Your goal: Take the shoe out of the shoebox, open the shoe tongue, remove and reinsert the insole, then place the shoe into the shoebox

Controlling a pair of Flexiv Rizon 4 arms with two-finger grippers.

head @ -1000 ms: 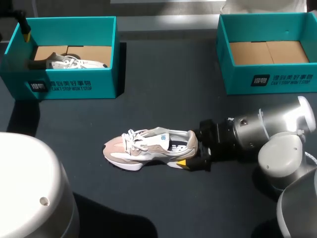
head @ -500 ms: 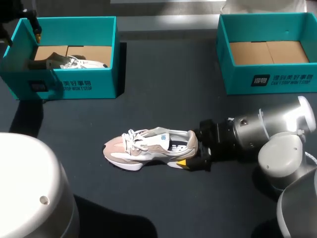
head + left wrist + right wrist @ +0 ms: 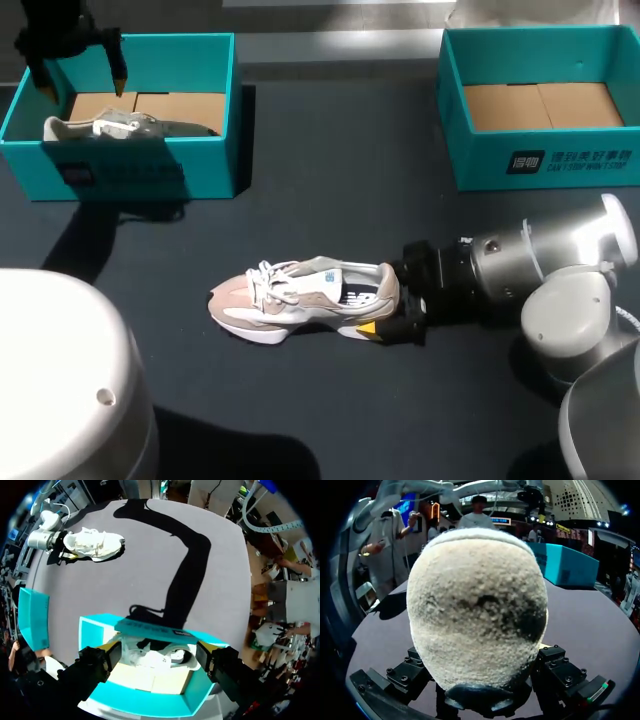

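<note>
The left gripper (image 3: 83, 84) is hovering over the left shoebox (image 3: 130, 172), far back and to the left of the beige-and-white sneaker (image 3: 300, 296) that is lying in the middle of the table (image 3: 330, 180). Its two fingers (image 3: 119, 72) are standing wide apart and touching nothing. In the left wrist view the left gripper (image 3: 159, 654) is spreading across the box opening, with a white-and-grey sneaker (image 3: 155, 658) lying under it on the cardboard floor (image 3: 150, 680). From the head view, that white-and-grey sneaker (image 3: 110, 127) is lying lengthwise against the box's front wall.

The beige-and-white sneaker is resting on its sole on the dark table, toe pointing towards the left arm's side and laces on top. It is sitting well apart from both boxes, nearer to the robot than either.

The right gripper (image 3: 386, 302) is clamping this sneaker at the heel, one finger on each side, with a yellow tip (image 3: 367, 328) showing low on the near side by the sole. In the right wrist view the fuzzy heel (image 3: 477, 605) is filling the space between the right gripper's (image 3: 480, 680) two black fingers (image 3: 407, 674), which are pressing against it.

The right shoebox (image 3: 545, 162) is standing open, back and to the right of the beige-and-white sneaker, showing only its cardboard bottom (image 3: 540, 105).
</note>
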